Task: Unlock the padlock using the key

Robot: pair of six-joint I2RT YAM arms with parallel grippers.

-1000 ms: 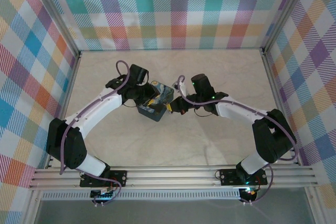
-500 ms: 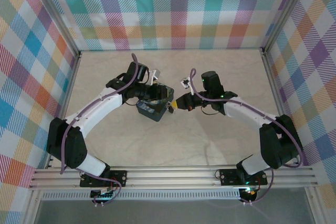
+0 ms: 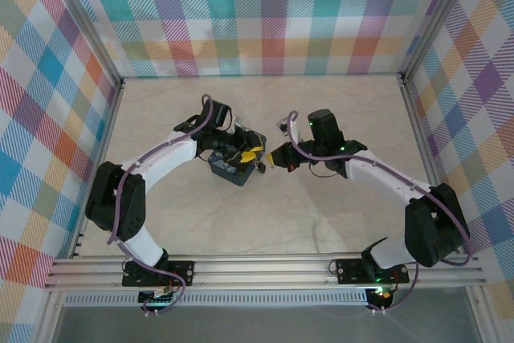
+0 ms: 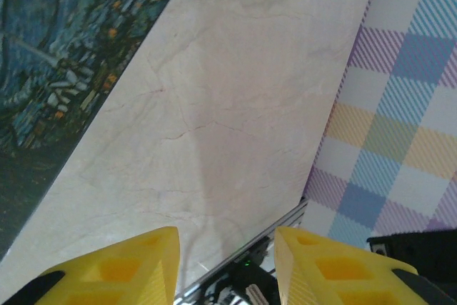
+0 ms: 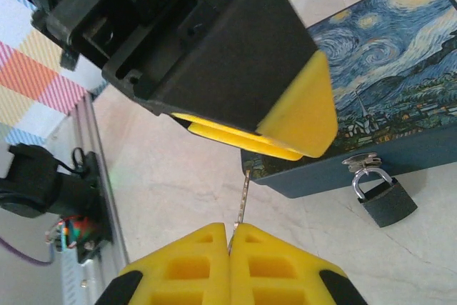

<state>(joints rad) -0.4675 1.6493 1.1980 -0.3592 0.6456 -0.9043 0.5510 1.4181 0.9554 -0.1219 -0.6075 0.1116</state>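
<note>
Right hand (image 3: 275,160) pinching the key (image 5: 244,194), close to the tin (image 3: 229,173).
Top: left hand (image 3: 247,153) over the tin, right hand just beside its right edge, elbows bowed outward, bare tabletop (image 3: 321,214) all round, walls (image 3: 48,118) well apart. Left wrist: fingers (image 4: 128,266) spread above bare tabletop, tin edge upper left. Right wrist: key upright between pressed fingertips; padlock (image 5: 385,201) hangs on the tin's front, apart from the key.

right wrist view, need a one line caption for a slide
Right claw shut on the key, not yet at the padlock hanging from the tin.
</note>
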